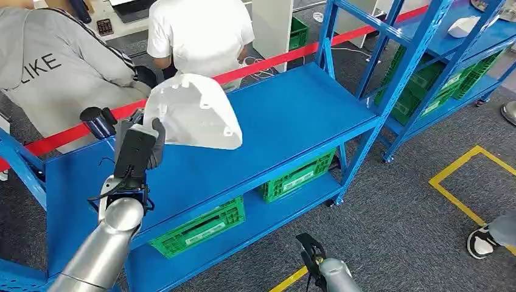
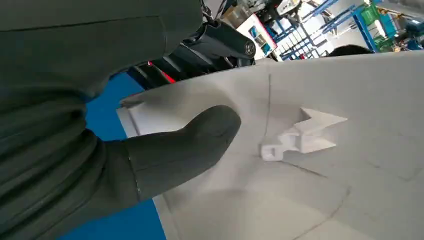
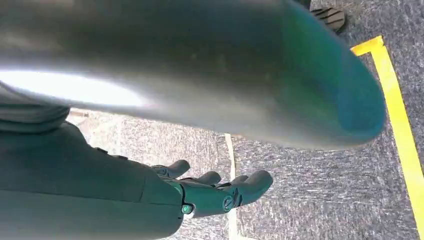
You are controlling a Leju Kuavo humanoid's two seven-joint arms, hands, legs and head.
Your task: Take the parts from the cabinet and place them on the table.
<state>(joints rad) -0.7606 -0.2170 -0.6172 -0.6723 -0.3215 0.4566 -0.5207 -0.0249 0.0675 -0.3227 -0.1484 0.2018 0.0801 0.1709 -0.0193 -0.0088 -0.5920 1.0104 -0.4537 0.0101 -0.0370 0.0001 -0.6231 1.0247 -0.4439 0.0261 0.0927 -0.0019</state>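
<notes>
My left hand (image 1: 137,148) grips a large white moulded shell part (image 1: 196,113) by its near edge and holds it up over the blue shelf top (image 1: 292,115). In the left wrist view the grey thumb (image 2: 185,145) presses on the part's inner face (image 2: 340,190), beside a small raised white clip (image 2: 302,136). My right arm (image 1: 331,274) hangs low at the bottom of the head view. Its hand (image 3: 220,192) holds nothing, the fingers loosely extended above the grey carpet.
Two people (image 1: 201,33) sit behind red tape (image 1: 268,61) at the shelf's far side. Green crates (image 1: 198,228) sit on the lower blue shelf. A second blue rack (image 1: 450,55) stands at right. Yellow floor tape (image 1: 462,182) and a person's shoe (image 1: 484,242) lie on the carpet.
</notes>
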